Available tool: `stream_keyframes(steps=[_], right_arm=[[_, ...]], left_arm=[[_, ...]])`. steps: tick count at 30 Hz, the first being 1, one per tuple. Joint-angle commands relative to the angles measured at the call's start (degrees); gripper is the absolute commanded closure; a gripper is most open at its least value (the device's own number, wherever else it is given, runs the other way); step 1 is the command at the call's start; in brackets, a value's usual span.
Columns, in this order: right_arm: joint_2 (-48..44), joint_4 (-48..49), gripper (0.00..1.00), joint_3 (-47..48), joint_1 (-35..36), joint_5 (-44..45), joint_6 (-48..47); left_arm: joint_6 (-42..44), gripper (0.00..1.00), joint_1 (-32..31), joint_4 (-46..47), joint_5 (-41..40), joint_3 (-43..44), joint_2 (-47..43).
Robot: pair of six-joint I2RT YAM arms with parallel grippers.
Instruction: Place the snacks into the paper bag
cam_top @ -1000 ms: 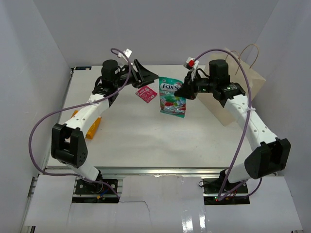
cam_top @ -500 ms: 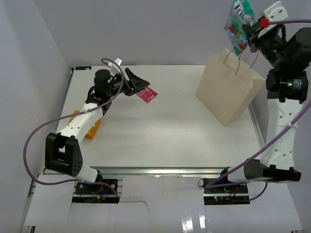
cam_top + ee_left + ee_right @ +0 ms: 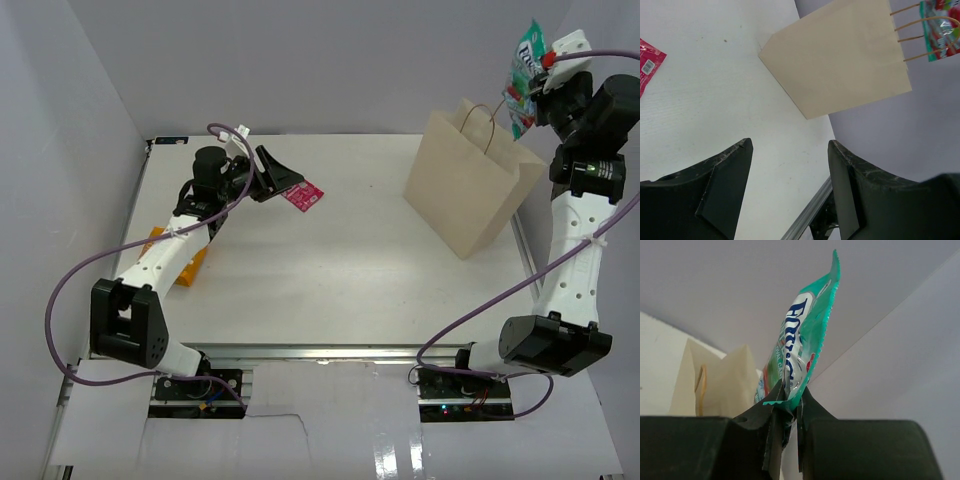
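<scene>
Overhead, teal packet (image 3: pixel 522 70) upright, long axis vertical, right pincer (image 3: pixel 788 412) clamping.

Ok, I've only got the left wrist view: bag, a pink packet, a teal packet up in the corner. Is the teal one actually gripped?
Observer: Yes, the right gripper is shut on the side edge of the teal packet.
Operator: Any snacks I can't see?
Observer: An orange packet lies partly under the left arm.
Operator: How near is the left gripper to the pink packet?
Observer: The left gripper is well clear of the pink packet, open, not holding it.
</scene>
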Motion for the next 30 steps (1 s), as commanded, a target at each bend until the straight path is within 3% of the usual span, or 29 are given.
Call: stream_keyframes(steps=[1, 11, 14, 15, 18, 22, 30], right_arm=[[-1.6, 2.8, 0.92, -4.1, -0.6, -3.3, -4.8], [-1.4, -3.1, 0.91, -11.1, -1.2, -10.3, -13.6], [-1.8, -4.5, 0.78, -13.1, -1.1, -10.7, -15.3], [-2.0, -4.6, 0.63, -13.7, -1.2, -10.7, -15.5], [-2.7, -4.4, 0.47, -15.1, -1.4, -10.5, -15.5], [-3.1, -3.9, 0.39, -12.3, -1.9, -9.7, -11.3], [-1.5, 0.3, 0.3, 6.3, -3.2, -7.1, 2.0]], left_arm=[[3.2, 0.28, 0.4, -2.6, -2.0, -0.5, -4.1], [9.7, 0.28, 0.7, -10.0, -6.2, 0.0, -7.3], [14.0, 0.27, 0.6, -14.4, -10.9, 1.5, -8.5], [15.1, 0.27, 0.7, -17.4, -12.8, 2.0, -8.8], [21.1, 0.28, 0.7, -24.3, -21.3, 5.0, -9.3], [24.3, 0.28, 0.7, -31.6, -32.4, 6.5, -9.9], [32.4, 0.27, 0.7, -37.4, -52.1, 4.6, -12.6]])
